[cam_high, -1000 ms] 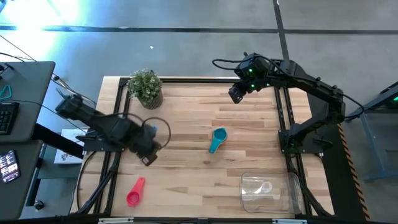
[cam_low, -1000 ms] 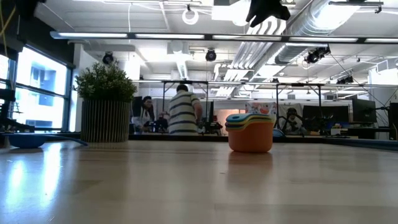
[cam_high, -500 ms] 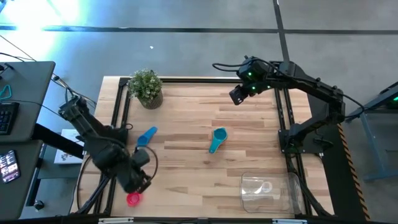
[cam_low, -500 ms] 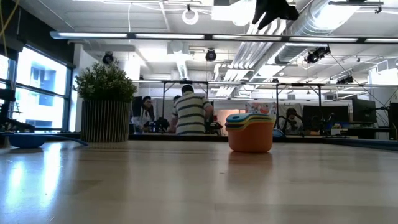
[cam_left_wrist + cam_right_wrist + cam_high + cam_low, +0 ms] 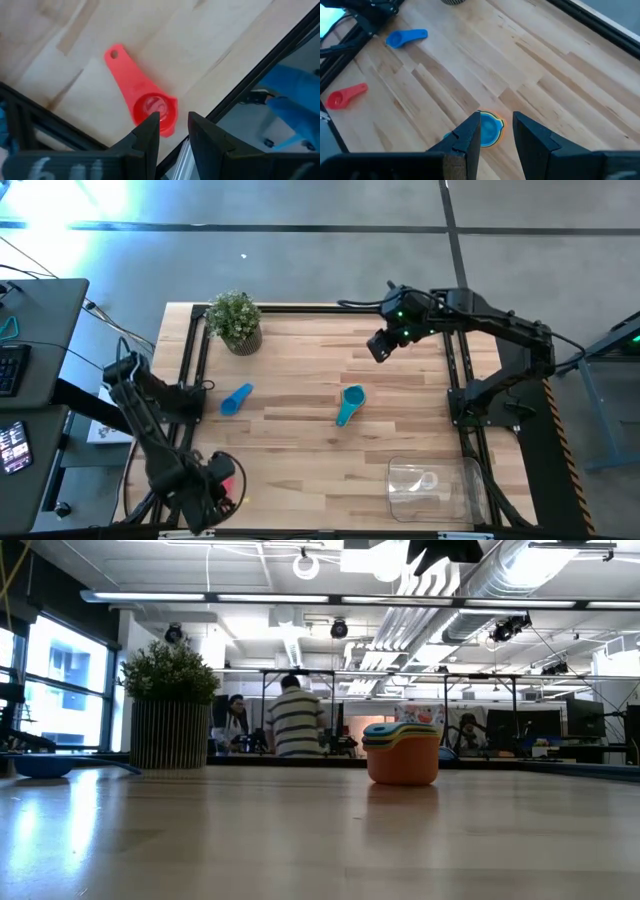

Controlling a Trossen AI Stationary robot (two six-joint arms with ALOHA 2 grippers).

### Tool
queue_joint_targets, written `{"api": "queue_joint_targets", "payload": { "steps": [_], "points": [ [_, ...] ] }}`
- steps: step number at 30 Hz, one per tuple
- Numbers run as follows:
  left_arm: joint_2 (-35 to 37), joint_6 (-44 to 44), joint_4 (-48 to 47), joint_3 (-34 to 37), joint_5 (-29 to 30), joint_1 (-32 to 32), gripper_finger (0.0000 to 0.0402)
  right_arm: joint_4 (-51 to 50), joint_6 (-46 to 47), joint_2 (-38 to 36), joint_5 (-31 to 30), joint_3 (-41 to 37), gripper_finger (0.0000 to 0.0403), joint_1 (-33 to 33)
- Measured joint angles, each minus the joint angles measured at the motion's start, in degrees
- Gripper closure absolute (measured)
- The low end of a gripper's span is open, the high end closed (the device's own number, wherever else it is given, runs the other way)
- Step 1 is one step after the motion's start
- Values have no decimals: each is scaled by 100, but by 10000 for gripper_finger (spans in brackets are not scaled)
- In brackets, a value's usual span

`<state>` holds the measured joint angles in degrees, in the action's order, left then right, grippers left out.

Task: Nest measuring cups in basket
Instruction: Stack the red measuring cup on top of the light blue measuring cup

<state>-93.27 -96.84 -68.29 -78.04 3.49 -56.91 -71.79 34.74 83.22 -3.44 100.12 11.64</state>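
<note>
My left claw (image 5: 170,131), its fingers parted narrowly and holding nothing, hangs well above the small red-orange plastic measuring cup (image 5: 142,96), whose bowl lies on the table below my fingertips, handle pointing away.

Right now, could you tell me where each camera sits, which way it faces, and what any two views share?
High view: overhead, straight down; both arms, left gripper over the pink cup.
Low view: table height, level; stacked cups, plant, one arm at top.
Left wrist view: down past its fingers at the pink cup.
Right wrist view: down past the right gripper at the stacked cups.
Shared: right wrist and high views both show the blue cup.
</note>
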Motion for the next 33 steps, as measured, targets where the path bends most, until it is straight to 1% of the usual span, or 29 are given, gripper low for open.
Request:
{"api": "queue_joint_targets", "payload": {
  "steps": [3,7,14,23,29,33],
  "points": [
    [-212,-63,174,0,-34,-64,307,-2,2,0,-111,-2,297,-97],
    [-490,-61,332,0,-199,-144,294,-2,39,0,-289,0,297,-198],
    [-880,-173,662,0,-582,-209,269,0,131,0,-305,0,297,-205],
    [-1225,-214,721,0,-656,-207,270,-1,131,0,-304,0,297,-205],
    [-1487,-210,989,0,-763,-207,270,0,131,0,-304,-2,297,-205],
    [-1670,-208,992,0,-840,-207,270,0,131,0,-304,0,297,-205]
  ]
}}
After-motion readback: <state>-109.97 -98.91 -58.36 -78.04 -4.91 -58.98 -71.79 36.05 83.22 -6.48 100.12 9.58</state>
